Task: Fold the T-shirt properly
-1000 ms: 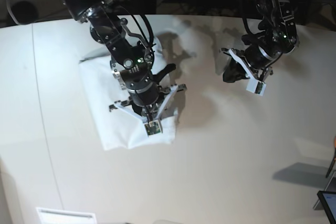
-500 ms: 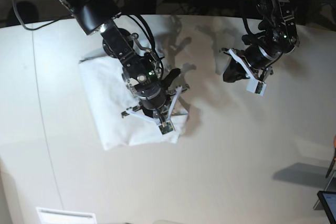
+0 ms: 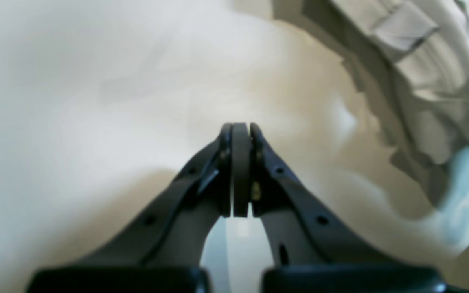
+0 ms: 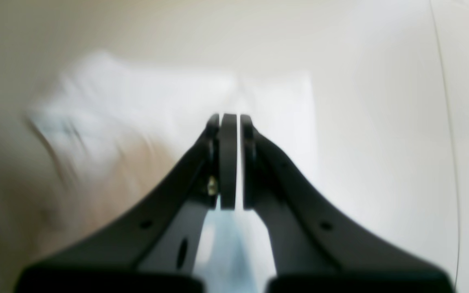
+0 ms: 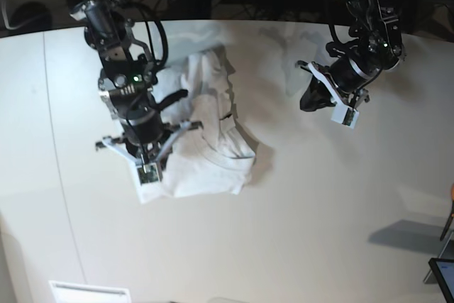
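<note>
far left in the base view: right gripper well above the left edge of the t-shirt, fingers pressed together, pinching nothing visible. next over: t-shirt itself, a rumpled, partly folded heap on the white table, upper portion bunched and ridged, lower portion flatter, right edge curling. far right: left gripper well apart from the cloth, above bare table, fingers likewise pressed together and empty. likely trouble from here: dragging closed fingers across the loose layers, undoing the flat lower part; pinching more than one layer at the bunched top, locking wrinkles into the next fold; pulling one-sided with the far arm idle, skewing the stack.
</note>
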Motion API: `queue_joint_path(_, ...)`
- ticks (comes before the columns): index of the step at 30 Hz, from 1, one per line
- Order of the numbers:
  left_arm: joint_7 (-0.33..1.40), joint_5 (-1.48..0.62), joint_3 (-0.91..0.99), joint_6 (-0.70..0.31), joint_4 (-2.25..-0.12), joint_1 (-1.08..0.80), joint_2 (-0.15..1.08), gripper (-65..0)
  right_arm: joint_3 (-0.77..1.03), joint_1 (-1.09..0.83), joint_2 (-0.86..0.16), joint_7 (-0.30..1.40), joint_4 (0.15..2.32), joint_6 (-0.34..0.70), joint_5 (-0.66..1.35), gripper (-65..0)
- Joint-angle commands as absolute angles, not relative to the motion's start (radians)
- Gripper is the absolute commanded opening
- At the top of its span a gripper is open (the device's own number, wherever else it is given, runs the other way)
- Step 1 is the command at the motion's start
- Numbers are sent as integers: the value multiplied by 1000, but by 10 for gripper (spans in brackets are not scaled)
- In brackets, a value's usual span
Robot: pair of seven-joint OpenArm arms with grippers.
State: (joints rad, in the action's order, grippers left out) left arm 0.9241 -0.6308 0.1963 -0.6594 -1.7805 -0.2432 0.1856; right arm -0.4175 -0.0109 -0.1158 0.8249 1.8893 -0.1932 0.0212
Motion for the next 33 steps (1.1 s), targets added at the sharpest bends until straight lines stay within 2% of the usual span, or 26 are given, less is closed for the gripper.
queue_joint_path(1, 901, -651, 174, -670, -1821, -236, 194, -650, -414, -10, -116, 783, 1928, -193, 13, -634)
queue_joint_path(6, 897, -651, 13, -668, -1926, -229, 223, -650, -352, -136, -140, 782, 1972, -194, 13, -634)
queue_joint_path(12, 894, -650, -176, -667, -1931, -160, 209, -650, -308, -219, -142, 774, 1991, -194, 13, -634)
queue_joint_path(15, 894, -650, -245, -664, -1931, -124, 185, -650, -308, -266, -142, 707, 1992, -194, 13, -634)
queue_joint_path(20, 894, -650, -390, -575, -1926, -45, 156, -650, -311, -325, -134, 665, 1994, -194, 13, -634)
queue_joint_path(26, 892, -650, -581, -476, -1785, 28, 148, -650, -315, -349, -134, 662, 1986, -194, 15, -634)
queue_joint_path(33, 892, -647, -613, -469, -1647, 18, 177, -650, -314, -349, -119, 662, 1968, -194, 15, -634)
